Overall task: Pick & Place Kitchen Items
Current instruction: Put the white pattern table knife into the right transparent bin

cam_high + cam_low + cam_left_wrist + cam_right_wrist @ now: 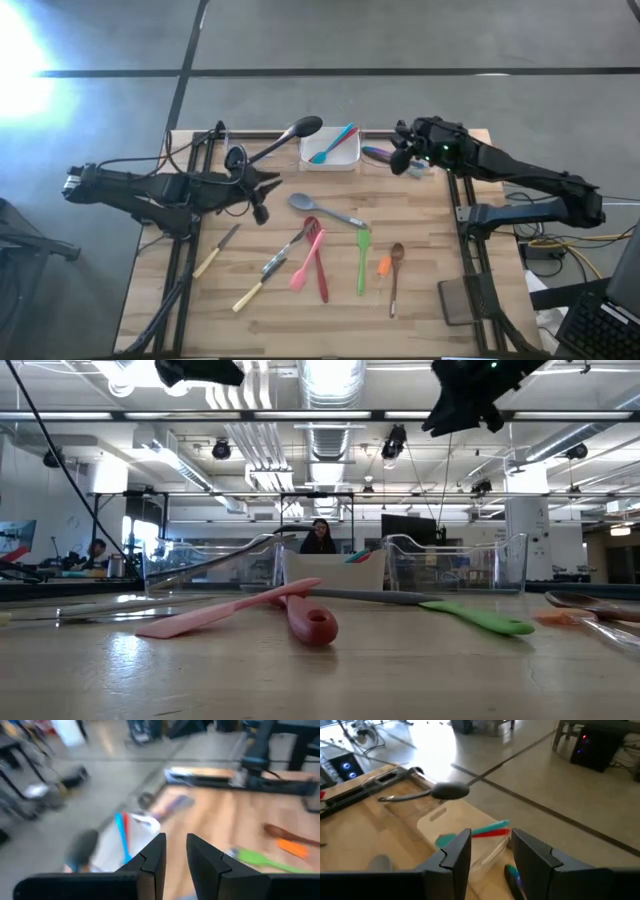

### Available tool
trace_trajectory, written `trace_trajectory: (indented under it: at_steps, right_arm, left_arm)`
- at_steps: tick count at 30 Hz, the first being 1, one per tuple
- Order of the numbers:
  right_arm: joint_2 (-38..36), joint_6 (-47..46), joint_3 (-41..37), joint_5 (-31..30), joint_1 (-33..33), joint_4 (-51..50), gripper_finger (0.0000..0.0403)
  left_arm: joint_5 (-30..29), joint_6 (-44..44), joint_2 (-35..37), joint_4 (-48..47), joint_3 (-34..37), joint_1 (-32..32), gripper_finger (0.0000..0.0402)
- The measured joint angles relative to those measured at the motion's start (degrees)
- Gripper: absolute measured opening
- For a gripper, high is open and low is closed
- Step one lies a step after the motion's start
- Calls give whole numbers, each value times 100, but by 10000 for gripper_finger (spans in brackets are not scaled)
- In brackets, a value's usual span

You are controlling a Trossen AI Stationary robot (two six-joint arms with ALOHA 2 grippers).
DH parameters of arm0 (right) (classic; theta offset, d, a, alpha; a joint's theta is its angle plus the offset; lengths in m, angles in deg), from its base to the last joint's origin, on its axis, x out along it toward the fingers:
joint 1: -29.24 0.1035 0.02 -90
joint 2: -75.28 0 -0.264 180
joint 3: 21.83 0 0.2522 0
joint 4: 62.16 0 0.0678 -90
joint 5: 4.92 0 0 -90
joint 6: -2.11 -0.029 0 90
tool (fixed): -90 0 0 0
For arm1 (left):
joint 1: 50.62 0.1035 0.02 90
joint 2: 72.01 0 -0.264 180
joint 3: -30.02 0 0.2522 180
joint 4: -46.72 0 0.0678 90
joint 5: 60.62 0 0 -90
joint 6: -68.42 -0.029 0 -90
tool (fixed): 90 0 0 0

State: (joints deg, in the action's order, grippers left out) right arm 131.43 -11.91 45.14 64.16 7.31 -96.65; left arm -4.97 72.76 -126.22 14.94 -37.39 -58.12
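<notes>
Several kitchen items lie flat on the wooden table (430, 300): a grey spoon (325, 210), a pink spatula (307, 262), a red spoon (320, 270), a green spatula (362, 258), a wooden spoon (395, 275) and two wooden-handled knives (215, 250). A teal spoon (330, 147) and a red one lie in the white tray (345, 160). A black ladle (290, 135) rests across a clear tray by the far edge. My left gripper (262, 198) hovers above the table's left half, its fingers (155, 855) slightly apart with nothing between them. My right gripper (403, 158) hangs open in the air right of the white tray.
Clear plastic trays (450, 565) stand on both sides of the white tray along the far edge; a purple utensil (378, 153) lies in the right one. A small orange piece (384, 266) sits beside the wooden spoon. A dark pad (455, 300) lies near the right edge.
</notes>
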Motion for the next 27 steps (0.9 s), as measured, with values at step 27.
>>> trace_trajectory:
  at_steps: [27]
  right_arm:
    - [-198, -56, -4, 13, 183, -310, 124]
  left_arm:
    - [2044, 2847, -1879, -2199, 0, 109, 218]
